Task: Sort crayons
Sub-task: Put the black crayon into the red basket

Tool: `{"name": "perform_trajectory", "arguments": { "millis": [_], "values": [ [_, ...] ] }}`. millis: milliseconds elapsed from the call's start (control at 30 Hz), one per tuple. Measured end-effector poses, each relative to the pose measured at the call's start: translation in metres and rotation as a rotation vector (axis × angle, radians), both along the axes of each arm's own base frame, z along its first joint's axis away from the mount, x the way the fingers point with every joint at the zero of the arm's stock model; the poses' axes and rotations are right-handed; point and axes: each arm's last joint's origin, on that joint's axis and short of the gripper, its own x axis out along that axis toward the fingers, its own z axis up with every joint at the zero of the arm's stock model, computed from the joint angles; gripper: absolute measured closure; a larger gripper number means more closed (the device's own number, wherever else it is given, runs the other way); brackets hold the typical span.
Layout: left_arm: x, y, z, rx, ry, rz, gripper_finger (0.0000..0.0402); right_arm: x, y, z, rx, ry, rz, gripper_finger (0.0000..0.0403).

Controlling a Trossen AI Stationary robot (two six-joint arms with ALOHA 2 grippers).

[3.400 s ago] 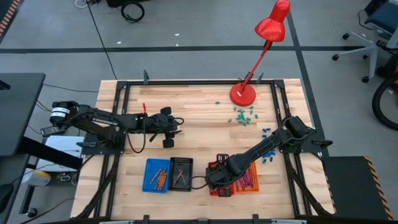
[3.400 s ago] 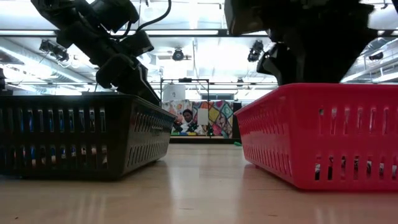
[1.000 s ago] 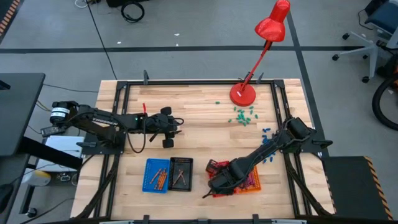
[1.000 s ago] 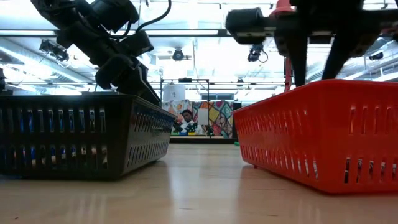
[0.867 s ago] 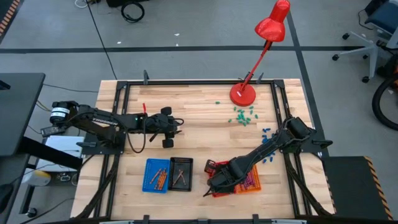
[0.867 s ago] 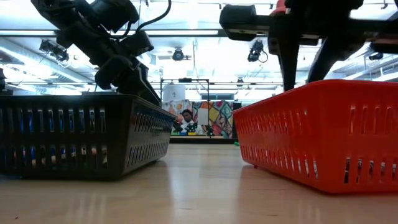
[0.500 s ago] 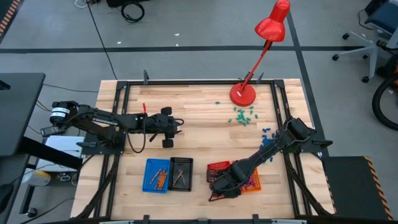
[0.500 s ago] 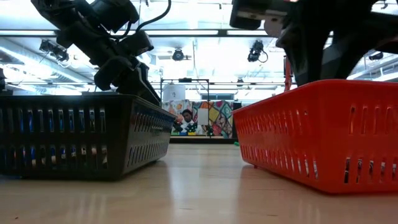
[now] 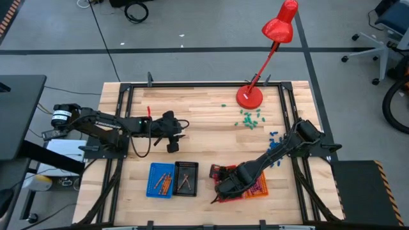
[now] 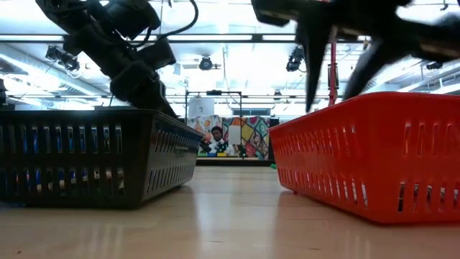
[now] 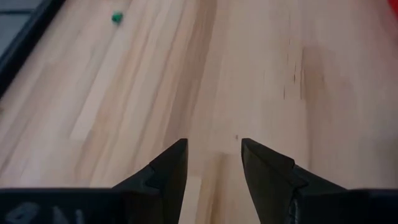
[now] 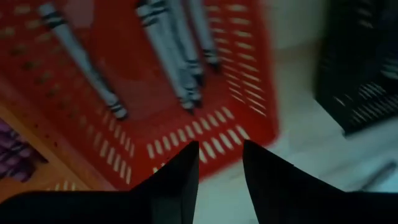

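Fingers of right gripper (image 12: 219, 163) parted, empty, over red slotted plastic basket (image 12: 186, 134) at table's near side. Grey-white paper-wrapped crayons (image 12: 174, 53) lie inside. Left gripper (image 11: 212, 163) parted, empty, low over bare pale wooden tabletop (image 11: 267, 74), far left.

The whole slatted wooden table (image 9: 204, 121) is being viewed from straight above and well away by the high camera. The low camera is being held at tabletop level, facing across the boards, close between a black slotted plastic basket (image 10: 93, 155) and a red slotted plastic basket (image 10: 374, 155). Bare boards are being looked down on closely by the left wrist camera. The red basket is being viewed from just above by the right wrist camera and is being shared with the high and low views.
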Motion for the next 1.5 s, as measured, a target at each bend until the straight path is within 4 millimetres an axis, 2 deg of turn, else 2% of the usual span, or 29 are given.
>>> {"name": "perform_trajectory", "arguments": {
  "millis": [133, 267, 467, 633, 767, 933, 1100, 1333, 1500],
  "values": [
    [-0.004, 0.001, -0.004, -0.012, 0.052, 0.053, 0.0239, 0.005, -0.014, 0.015, 0.112, -0.035, -0.145, 0.0278],
    [-0.008, 0.004, -0.006, 0.042, 0.085, 0.13, 0.0239, 0.013, -0.042, 0.027, 0.212, -0.08, -0.358, 0.0284],
    [-0.014, 0.009, -0.011, 0.073, 0.169, 0.175, 0.0239, 0.028, -0.082, 0.031, 0.373, -0.101, -0.681, 0.03],
    [-0.028, 0.026, -0.019, 0.057, 0.314, 0.262, 0.0239, 0.038, -0.118, 0.031, 0.379, -0.209, -0.973, 0.0321],
    [-0.039, 0.045, -0.022, 0.038, 0.392, 0.354, 0.024, 0.046, -0.147, 0.032, 0.449, -0.249, -1.108, 0.033],
    [-0.049, 0.068, -0.023, -0.009, 0.414, 0.419, 0.024, 0.053, -0.17, 0.018, 0.534, -0.313, -1.18, 0.0332],
    [-0.057, 0.087, -0.024, -0.13, 0.381, 0.46, 0.024, 0.053, -0.179, -0.006, 0.579, -0.389, -1.18, 0.0332],
    [-0.061, 0.096, -0.024, -0.172, 0.368, 0.487, 0.024, 0.052, -0.18, -0.018, 0.682, -0.537, -1.126, 0.0332],
    [-0.06, 0.097, -0.023, -0.156, 0.342, 0.478, 0.024, 0.048, -0.181, -0.018, 0.747, -0.649, -1.094, 0.0332]
  ]
}}
